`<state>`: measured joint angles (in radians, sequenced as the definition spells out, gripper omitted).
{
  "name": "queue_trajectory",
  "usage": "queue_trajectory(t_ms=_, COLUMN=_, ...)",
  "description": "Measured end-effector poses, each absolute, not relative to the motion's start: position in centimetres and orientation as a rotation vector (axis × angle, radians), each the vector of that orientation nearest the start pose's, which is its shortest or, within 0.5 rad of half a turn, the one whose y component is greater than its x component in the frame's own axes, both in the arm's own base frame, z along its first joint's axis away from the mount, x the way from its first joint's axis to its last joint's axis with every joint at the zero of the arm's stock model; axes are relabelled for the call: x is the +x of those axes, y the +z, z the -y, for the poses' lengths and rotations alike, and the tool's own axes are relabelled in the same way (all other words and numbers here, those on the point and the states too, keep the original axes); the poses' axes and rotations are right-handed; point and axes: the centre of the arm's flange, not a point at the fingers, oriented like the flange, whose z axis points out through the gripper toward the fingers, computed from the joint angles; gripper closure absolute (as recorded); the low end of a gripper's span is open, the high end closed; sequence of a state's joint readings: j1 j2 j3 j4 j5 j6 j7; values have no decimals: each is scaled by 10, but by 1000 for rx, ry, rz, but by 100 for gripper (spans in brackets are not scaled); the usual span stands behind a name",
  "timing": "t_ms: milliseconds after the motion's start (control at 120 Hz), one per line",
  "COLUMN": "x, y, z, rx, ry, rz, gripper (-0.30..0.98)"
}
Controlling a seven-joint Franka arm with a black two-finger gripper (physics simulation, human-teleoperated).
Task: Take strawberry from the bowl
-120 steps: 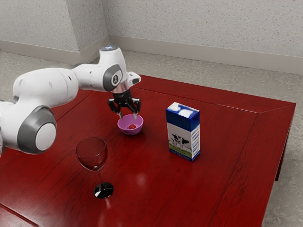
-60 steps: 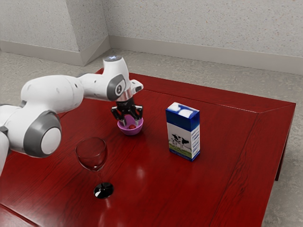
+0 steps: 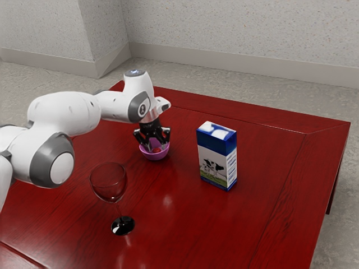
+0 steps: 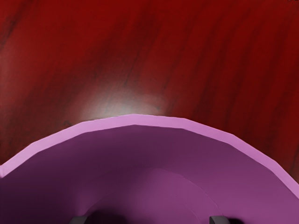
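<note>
The exterior view showed the wine glass [image 3: 109, 184] standing nearest the table's [image 3: 269, 196] near edge. Further right, the gripper [image 3: 157, 147] had dipped slightly deeper than half a second earlier, open, reaching inside the pink bowl [image 3: 154, 157], where the strawberry [image 3: 157, 150] lay. Beyond stood the milk carton [image 3: 217, 157], red wood stretching toward the exterior view's right edge of the table.

Arm [image 3: 64, 112] bent — pincer [image 3: 157, 148] pointing down — fingers [image 3: 166, 136] apart.

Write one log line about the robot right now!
gripper: open, reaching into the pink bowl | strawberry: in the bowl, not gripped | milk carton: standing | wine glass: standing
</note>
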<state>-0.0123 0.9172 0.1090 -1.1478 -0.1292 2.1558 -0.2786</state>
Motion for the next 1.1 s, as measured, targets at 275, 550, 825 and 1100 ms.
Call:
queue_trajectory(t_ms=275, x=775, y=254, z=-45, rx=-3108, ry=-150, rz=643, gripper=44)
queue_trajectory(t_ms=550, x=774, y=250, z=-46, rx=-3105, ry=-144, rz=655, gripper=46)
queue_trajectory(t_ms=825, x=774, y=249, z=-46, rx=-3104, ry=-143, rz=659, gripper=50)
queue_trajectory(t_ms=1100, x=774, y=247, z=-44, rx=-3102, ry=-139, rz=659, gripper=53)
